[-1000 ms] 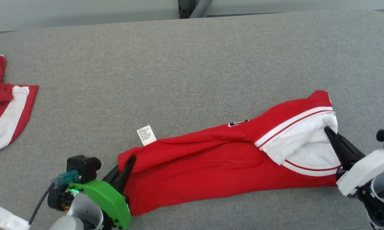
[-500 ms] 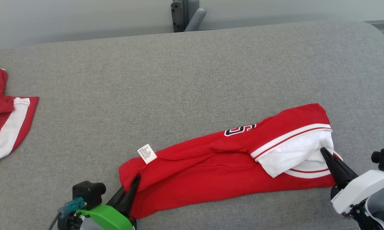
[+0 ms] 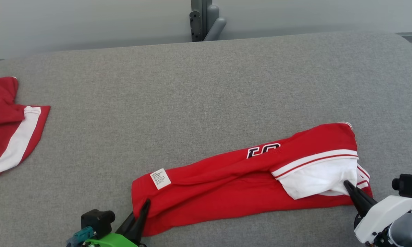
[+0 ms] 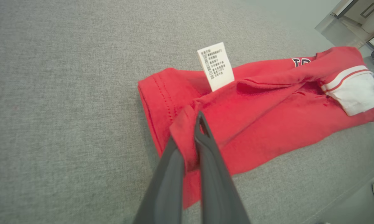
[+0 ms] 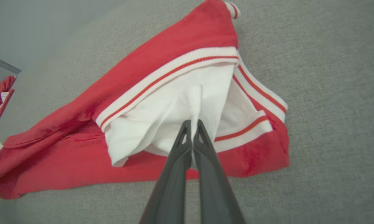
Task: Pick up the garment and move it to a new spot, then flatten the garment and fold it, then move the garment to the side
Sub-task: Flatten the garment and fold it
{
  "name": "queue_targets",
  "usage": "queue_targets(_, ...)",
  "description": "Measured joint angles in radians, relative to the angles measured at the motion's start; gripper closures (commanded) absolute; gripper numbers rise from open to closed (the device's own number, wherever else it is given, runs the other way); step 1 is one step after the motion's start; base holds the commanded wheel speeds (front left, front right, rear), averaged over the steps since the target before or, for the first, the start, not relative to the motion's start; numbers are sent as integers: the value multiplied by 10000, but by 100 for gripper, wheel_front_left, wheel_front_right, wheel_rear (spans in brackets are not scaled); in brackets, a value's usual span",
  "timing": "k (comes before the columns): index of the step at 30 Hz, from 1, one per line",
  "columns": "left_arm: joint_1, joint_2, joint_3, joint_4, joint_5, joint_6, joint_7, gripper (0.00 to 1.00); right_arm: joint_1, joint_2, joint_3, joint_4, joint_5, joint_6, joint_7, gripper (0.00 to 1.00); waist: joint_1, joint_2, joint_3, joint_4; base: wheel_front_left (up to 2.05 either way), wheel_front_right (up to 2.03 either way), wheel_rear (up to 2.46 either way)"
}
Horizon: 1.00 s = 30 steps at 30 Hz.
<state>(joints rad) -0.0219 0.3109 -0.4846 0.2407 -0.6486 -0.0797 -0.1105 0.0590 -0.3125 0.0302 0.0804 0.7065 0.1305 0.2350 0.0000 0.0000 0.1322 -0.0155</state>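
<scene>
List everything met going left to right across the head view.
Second red garment → left pincer → care label of the long red garment → black-and-white lettering → white panel → right pincer.

Small white care label (image 4: pixel 216 66) on the red garment (image 3: pixel 226 192), upper centre of the left wrist view: lines of tiny black print, too small to read. Black-and-white block lettering (image 3: pixel 263 150) on the garment's fold, partly hidden, unreadable.
</scene>
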Motion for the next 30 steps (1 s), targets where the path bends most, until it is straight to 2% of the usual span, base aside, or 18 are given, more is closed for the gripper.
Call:
queue_targets(6,-592,-226,-190,832,25,-174,-428,100,-304,75,242,888,-364,0,-52,100,0,0,78,14,0,0,0)
queue_targets(7,-661,-263,-232,966,52,-188,-504,88,-362,79,274,997,-405,0,-82,100,0,0,89,17,0,0,0)
queue_targets(8,-732,-299,-272,1108,100,-228,-593,64,-420,75,282,1124,-468,0,-96,100,0,0,99,18,0,0,0)
queue_targets(9,-791,-320,-326,1246,169,-234,-629,31,-456,48,297,1212,-560,0,-138,96,0,0,109,17,0,0,0)
queue_targets(10,-827,-332,-370,1367,205,-249,-673,0,-472,6,336,1277,-608,0,-167,11,0,0,117,16,0,0,0)
queue_targets(11,-852,-349,-395,1484,253,-255,-732,0,-484,-15,347,1317,-610,0,-167,0,0,0,126,12,0,0,0)
queue_targets(13,-868,-337,-431,1576,414,-209,-899,0,-487,-121,360,1304,-746,0,-148,0,0,0,143,4,0,0,0)
queue_targets(18,-784,-242,-98,1360,869,353,-1384,0,-474,-347,-163,700,-775,0,-88,0,0,0,166,15,0,0,0)
queue_targets(23,-448,-332,740,130,1586,1049,-1507,0,-689,-468,-754,173,-980,0,130,0,0,0,301,41,0,0,0)
queue_targets(26,-198,-602,1237,-625,2082,1156,-1515,0,-1098,-523,-639,359,-1248,0,535,0,0,0,400,96,0,0,0)
queue_targets(30,171,-1024,1649,-951,2479,1087,-1519,0,-1796,-606,-334,1266,-1582,0,903,0,0,0,539,201,0,0,0)
